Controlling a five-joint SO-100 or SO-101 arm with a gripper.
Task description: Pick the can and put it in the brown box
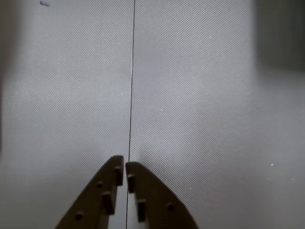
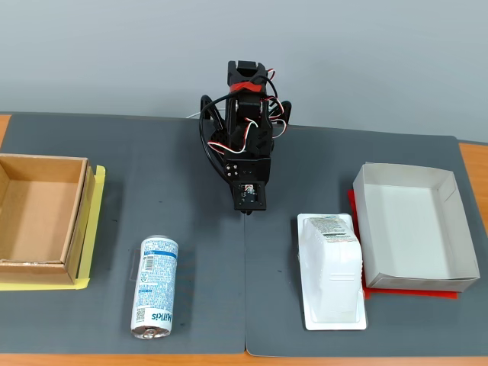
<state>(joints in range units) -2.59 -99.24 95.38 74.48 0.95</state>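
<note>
The can (image 2: 155,286) lies on its side on the grey mat (image 2: 191,175), near the front edge at the left of the fixed view, its silver top toward the camera. Lying down, it would roll if nudged sideways, so a grasp across its body looks the safer choice. Nothing touches it.

Just left of it and a little farther back sits the brown box (image 2: 76,221), open-topped and resting on a yellow sheet (image 2: 95,229). Its inside shows bare cardboard; it is empty, so the can has not been delivered.

The arm (image 2: 248,122) is folded at the far middle of the tabletop, well apart from the can, with the gripper (image 2: 249,210) pointing down at the seam (image 1: 131,95) between the two mats. In the wrist view the fingers (image 1: 108,191) nearly meet at their tips, with only a sliver between them, and they grip nothing. This looks like a rest pose; the reach for the can has not begun.

At the right, a white tray-shaped package (image 2: 332,271) lies on the mat, label toward the far end. Just beside it stands a white paper box (image 2: 415,263) on a red sheet (image 2: 412,292), also empty.
</note>
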